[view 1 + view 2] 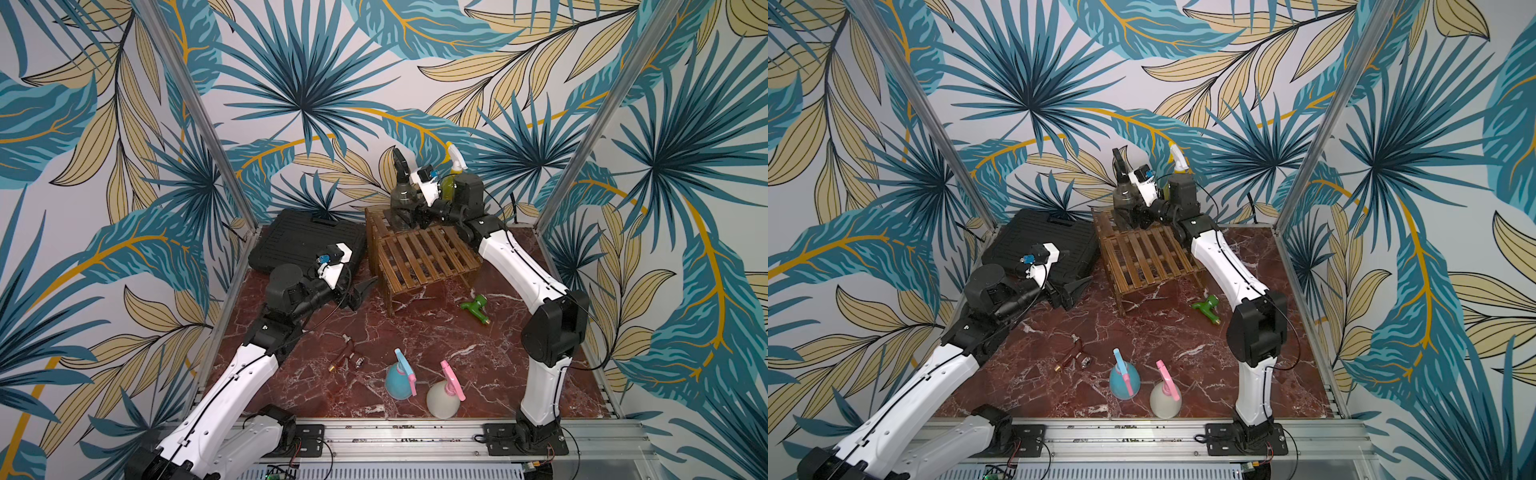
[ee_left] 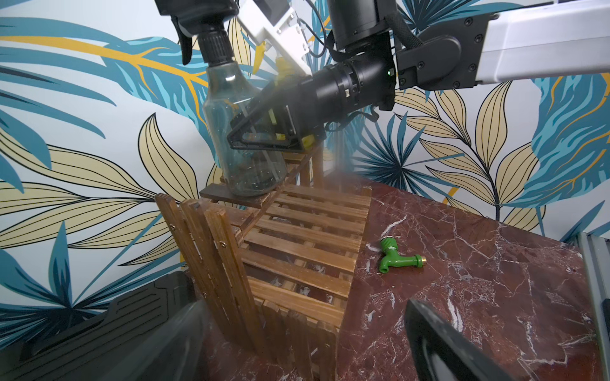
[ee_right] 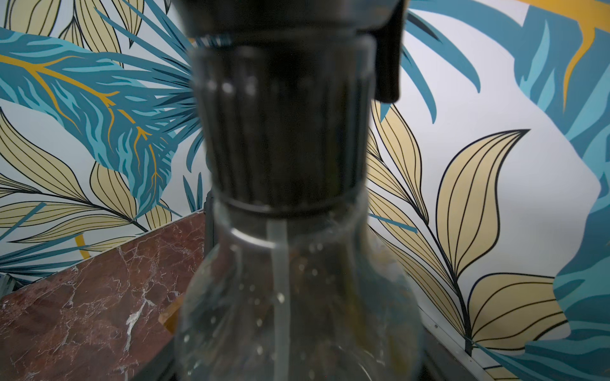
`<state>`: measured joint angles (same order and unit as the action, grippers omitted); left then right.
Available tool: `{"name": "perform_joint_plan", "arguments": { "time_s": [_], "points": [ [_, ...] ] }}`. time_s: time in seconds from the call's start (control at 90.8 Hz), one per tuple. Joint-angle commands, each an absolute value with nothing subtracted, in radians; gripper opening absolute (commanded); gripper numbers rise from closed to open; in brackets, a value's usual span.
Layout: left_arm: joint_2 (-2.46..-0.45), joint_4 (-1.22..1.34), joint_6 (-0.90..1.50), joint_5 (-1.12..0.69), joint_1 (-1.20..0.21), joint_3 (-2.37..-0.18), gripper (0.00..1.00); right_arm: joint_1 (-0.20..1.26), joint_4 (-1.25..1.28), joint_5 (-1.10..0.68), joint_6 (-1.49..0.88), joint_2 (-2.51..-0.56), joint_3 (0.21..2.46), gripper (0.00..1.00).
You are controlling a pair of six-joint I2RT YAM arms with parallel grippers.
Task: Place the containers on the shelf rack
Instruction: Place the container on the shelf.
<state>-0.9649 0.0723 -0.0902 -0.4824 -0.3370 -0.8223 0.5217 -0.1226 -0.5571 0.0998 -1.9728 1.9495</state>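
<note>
Nearest the camera, on the bench point(image 1: 490, 374): light blue bottle point(image 1: 400, 380) and white bottle point(image 1: 444, 398), standing upright just beside each other, pink triggers up, neither one touched; probably light, empty-looking plastic, rounded and likely slippery at the belly, so best taken around the body below the neck, squeezed gently since thin walls may give.

Further in, left gripper point(image 1: 365, 291) high over the bench beside the shelf rack point(image 1: 419, 257), fingers spread fully apart and holding nothing; forearm stretched forward, wrist level, pointed toward the rack's side slats; small green nozzle point(image 1: 477, 308) lying on the bench past the rack's other side, not part of the job; flat black case point(image 1: 307, 239) behind the left wrist.

Farther back, on the rack's upper step: smoky grey bottle point(image 2: 246, 145) standing upright with its base on the end slat, right gripper point(image 2: 264, 138) closed around its belly, one finger across the front face in the left wrist view; clear stiff wall, seemingly empty, so light but easy to tip once let go; right arm reaching long, elbow high, wrist bent in from the side.

Farthest, yellow bottle point(image 1: 454, 174) upright on the same upper step behind the right wrist, near the wall; two placed or nearly so, two left.
</note>
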Motion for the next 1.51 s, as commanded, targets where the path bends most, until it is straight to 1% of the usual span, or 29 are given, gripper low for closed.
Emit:
{"name": "perform_joint_plan", "arguments": {
  "time_s": [0.0, 0.584, 0.716, 0.782, 1.09, 1.498],
  "points": [
    [-0.950, 0.081, -0.104, -0.485, -0.331, -0.821, 1.00, 0.521, -0.142, -0.573, 0.087, -1.996, 1.988, 0.67],
    [-0.955, 0.077, -0.107, -0.491, -0.331, -0.822, 1.00, 0.521, -0.086, -0.577, 0.119, -2.051, 1.978, 0.68],
    [-0.954, 0.077, -0.107, -0.491, -0.331, -0.822, 1.00, 0.521, -0.062, -0.571, 0.122, -2.028, 1.949, 0.74],
    [-0.955, 0.077, -0.106, -0.492, -0.331, -0.822, 1.00, 0.521, -0.045, -0.565, 0.123, -2.012, 1.931, 0.79],
    [-0.957, 0.080, -0.103, -0.493, -0.331, -0.821, 1.00, 0.520, -0.014, -0.552, 0.135, -1.968, 1.884, 0.99],
    [-0.960, 0.080, -0.099, -0.493, -0.331, -0.818, 1.00, 0.521, 0.033, -0.503, 0.152, -1.868, 1.772, 0.99]
  ]
}}
